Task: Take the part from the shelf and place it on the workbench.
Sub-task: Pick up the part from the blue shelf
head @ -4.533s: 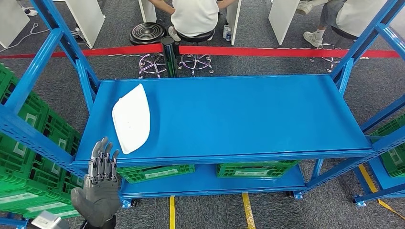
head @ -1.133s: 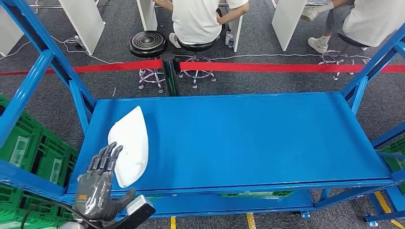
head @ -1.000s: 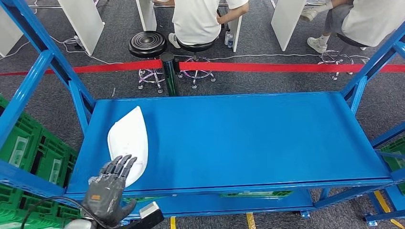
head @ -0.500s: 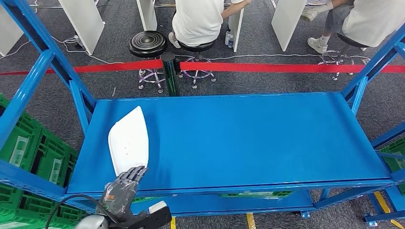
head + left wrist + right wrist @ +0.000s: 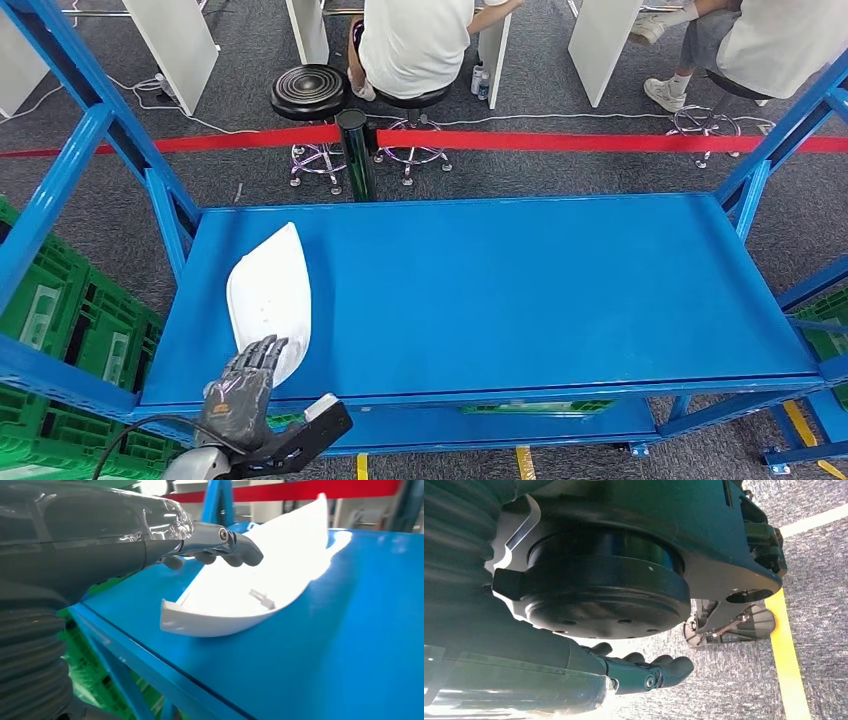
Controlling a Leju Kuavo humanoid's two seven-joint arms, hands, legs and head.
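1. The white part (image 5: 270, 295) lies on the left end of the blue shelf (image 5: 520, 290), its long axis running from front to back, its near tip close to the shelf's front edge; the pointed far end reaches toward the back.

2. It looks like a thin moulded plastic shell, shallow and curved like a dish, with a low raised rim and a small clip inside; I judge it light, fairly stiff but able to flex, and smooth enough to slide on the painted metal.

3. The left hand (image 5: 240, 388) is at the part's near tip, holding nothing, fingers (image 5: 235, 550) loosely bent and extended just over the rim; the wrist view shows a gap between them and the shell, so I read no contact yet.

4. The best hold is probably the raised rim at the near end, fingers inside the dish and thumb under the outer wall; a push from above alone would likely skid it away.

5. The right hand (image 5: 644, 672) hangs low over grey carpet, holding nothing, fingers loosely curled.

6. Edges and room: the shelf's front lip sits just below the part's tip; a blue upright (image 5: 165, 215) stands to the left with green crates (image 5: 60, 310) beyond; the shelf to the right is bare blue; lifting up and back toward the robot seems the freest way out.
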